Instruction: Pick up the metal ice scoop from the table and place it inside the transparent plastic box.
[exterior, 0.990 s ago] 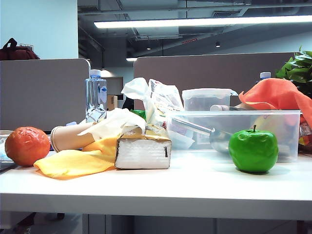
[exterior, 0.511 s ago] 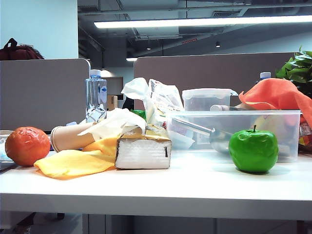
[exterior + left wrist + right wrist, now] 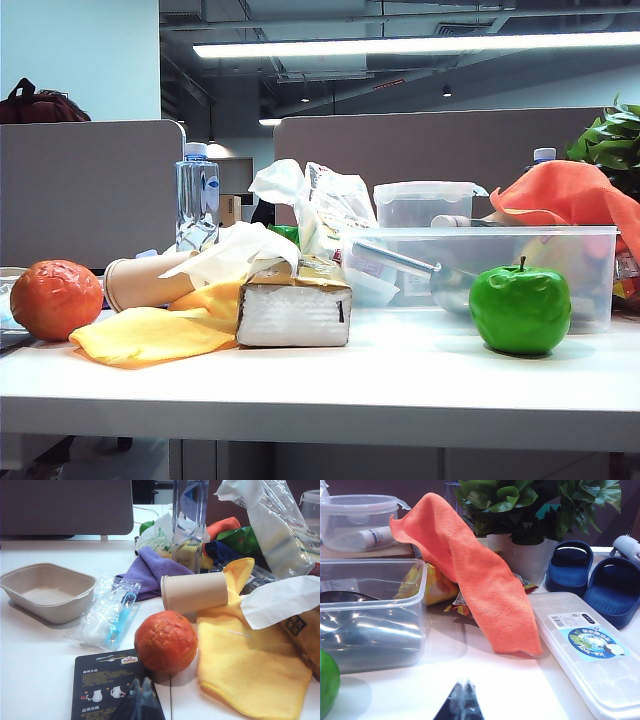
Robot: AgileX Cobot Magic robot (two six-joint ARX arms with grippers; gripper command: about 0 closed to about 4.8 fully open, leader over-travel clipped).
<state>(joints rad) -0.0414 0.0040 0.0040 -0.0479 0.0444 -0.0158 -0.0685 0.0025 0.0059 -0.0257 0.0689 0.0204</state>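
Note:
The metal ice scoop [image 3: 400, 258] lies inside the transparent plastic box [image 3: 590, 270], its handle slanting up to the left and its bowl behind the green apple [image 3: 520, 310]. In the right wrist view its shiny bowl [image 3: 365, 635] shows through the box wall [image 3: 380, 603]. My right gripper [image 3: 464, 682] is shut and empty, low over the white table [image 3: 400, 380], short of the box. My left gripper [image 3: 142, 680] is shut and empty over a dark printed card [image 3: 100, 680], just short of an orange ball [image 3: 166, 641]. Neither arm shows in the exterior view.
An orange cloth [image 3: 480, 580] lies over snack bags beside the box. A lidded ice tray [image 3: 585, 650], blue slippers [image 3: 600, 580] and a potted plant [image 3: 530, 510] stand nearby. A yellow cloth [image 3: 250, 665], paper cup [image 3: 192, 592], beige tray [image 3: 47, 592] and tissue box [image 3: 293, 310] fill the left half.

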